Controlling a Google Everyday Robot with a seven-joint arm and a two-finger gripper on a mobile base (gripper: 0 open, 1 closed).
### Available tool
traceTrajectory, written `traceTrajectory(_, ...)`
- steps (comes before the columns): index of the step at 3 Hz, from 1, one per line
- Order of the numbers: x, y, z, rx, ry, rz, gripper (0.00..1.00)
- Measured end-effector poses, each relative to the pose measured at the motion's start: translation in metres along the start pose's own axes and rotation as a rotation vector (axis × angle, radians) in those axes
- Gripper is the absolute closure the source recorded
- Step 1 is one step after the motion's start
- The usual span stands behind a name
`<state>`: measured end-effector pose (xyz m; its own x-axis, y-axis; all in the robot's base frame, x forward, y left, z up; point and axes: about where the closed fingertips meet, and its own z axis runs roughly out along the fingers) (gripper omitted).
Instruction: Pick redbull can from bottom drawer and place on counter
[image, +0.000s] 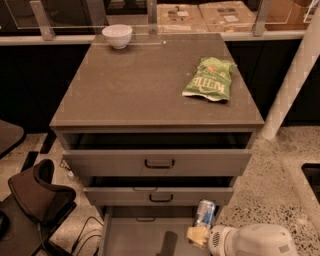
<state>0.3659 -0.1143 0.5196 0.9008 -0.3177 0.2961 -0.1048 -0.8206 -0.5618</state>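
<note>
The redbull can (205, 213), blue and silver, is held upright in my closed gripper, a little above the right side of the open bottom drawer (135, 235), just under the middle drawer's front. My gripper (198, 235) comes in from the lower right on a white arm, its yellowish fingertip just below and in front of the can. The grey-brown counter (135, 85) is the cabinet's flat top above the drawers.
A green snack bag (209, 79) lies on the counter's right side and a white bowl (117, 36) stands at its back left. The top drawer (157, 161) and middle drawer (159, 196) stick out partly open. A dark chair (35, 197) is at the lower left.
</note>
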Motion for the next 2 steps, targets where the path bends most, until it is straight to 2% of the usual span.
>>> traceTrajectory(2, 0.043, -0.034, -0.074, 0.157, 0.130, -0.114, 1.00)
